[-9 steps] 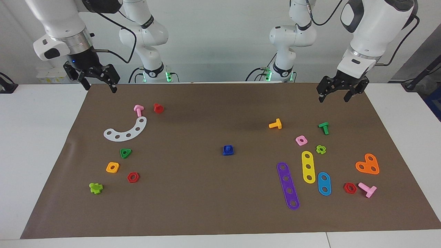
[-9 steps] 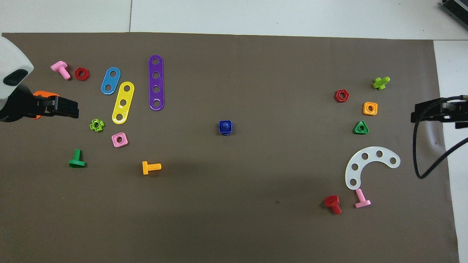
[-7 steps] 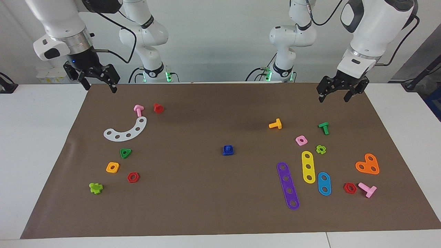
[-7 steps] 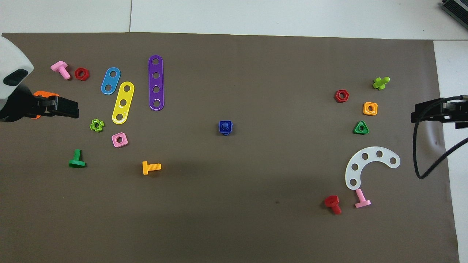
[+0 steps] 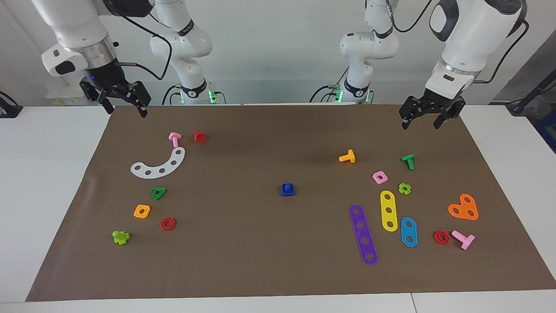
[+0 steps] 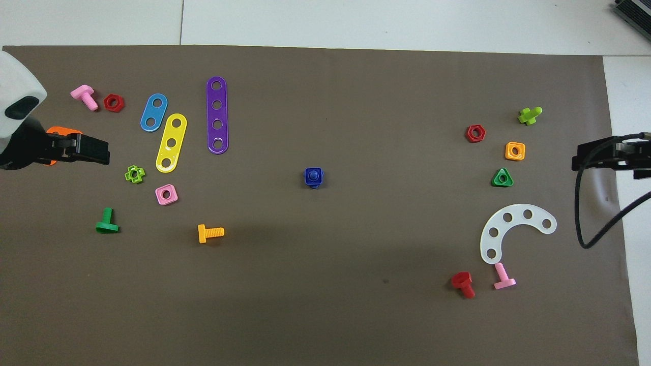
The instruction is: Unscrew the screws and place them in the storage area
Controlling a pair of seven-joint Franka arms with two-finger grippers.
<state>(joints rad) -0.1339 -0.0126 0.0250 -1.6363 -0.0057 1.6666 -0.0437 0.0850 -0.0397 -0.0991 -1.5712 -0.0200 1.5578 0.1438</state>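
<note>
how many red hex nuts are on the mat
2. One red hex nut lies beside the orange square nut toward the right arm's end; the other red hex nut lies beside a pink bolt toward the left arm's end.

Plain pale wall [image 5: 278, 48] at robots' end; white table [image 5: 47, 174] under brown mat [image 5: 260, 243]; even light.

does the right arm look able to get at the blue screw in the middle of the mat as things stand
Probably yes. The blue screw stands alone on bare mat, nothing beside it. The right gripper hangs open over the mat's edge, with a clear path.
</note>
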